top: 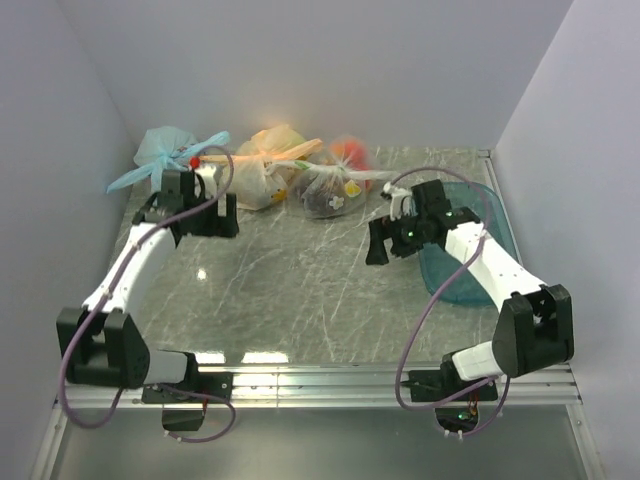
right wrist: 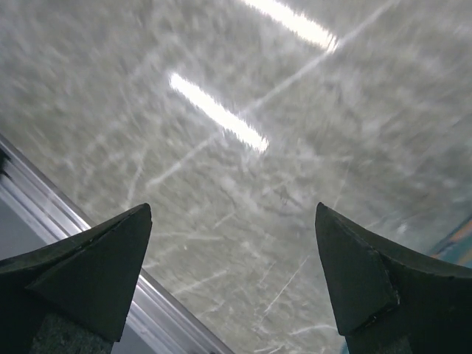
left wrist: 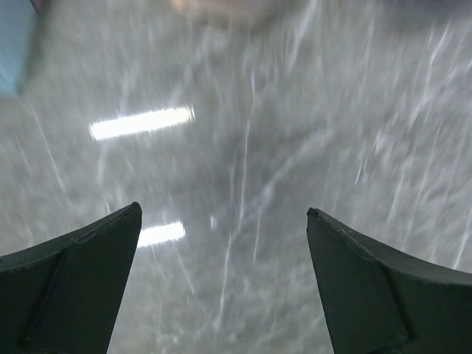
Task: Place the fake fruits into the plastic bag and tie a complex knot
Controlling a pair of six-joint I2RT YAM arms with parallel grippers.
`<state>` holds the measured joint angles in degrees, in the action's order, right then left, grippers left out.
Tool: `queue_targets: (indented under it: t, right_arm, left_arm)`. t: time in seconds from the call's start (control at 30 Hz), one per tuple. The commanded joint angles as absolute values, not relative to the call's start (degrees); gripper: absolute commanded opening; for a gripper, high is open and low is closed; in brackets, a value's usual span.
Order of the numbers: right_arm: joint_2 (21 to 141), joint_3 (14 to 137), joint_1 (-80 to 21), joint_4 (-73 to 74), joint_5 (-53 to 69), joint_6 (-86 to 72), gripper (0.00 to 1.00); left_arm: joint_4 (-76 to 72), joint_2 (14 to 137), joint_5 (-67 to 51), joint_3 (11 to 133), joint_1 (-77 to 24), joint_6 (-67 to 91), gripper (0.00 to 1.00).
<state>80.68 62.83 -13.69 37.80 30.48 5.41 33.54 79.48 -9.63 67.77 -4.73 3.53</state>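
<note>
The clear plastic bag lies at the back middle of the table. Fake fruits show through it: a red-orange one, a yellow one and a dark purple one. Its handles are twisted shut in a knot with ends sticking out sideways. My left gripper is open and empty, left of the clear bag. In the left wrist view it has only bare marble between its fingers. My right gripper is open and empty, in front and to the right of the clear bag. It also shows open over bare marble in the right wrist view.
A tied light blue bag and a tied orange-yellow bag lie at the back left, beside the clear one. A blue tray sits at the right under my right arm; its corner also shows in the right wrist view. The table's metal front rail is near.
</note>
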Motion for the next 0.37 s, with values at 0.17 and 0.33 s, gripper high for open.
queue_targets:
  t: [0.17, 0.33]
  right_arm:
    - [77.96, 55.64, -19.68, 27.78, 27.16, 4.22, 0.99]
    - [74.80, 54.58, -20.92, 27.33, 24.17, 4.39, 0.99]
  left_arm:
    - [28.21, 67.07, -5.80, 52.92, -9.49, 0.96, 0.99]
    - [27.51, 65.57, -5.80, 52.03, -9.58, 2.37, 1.00]
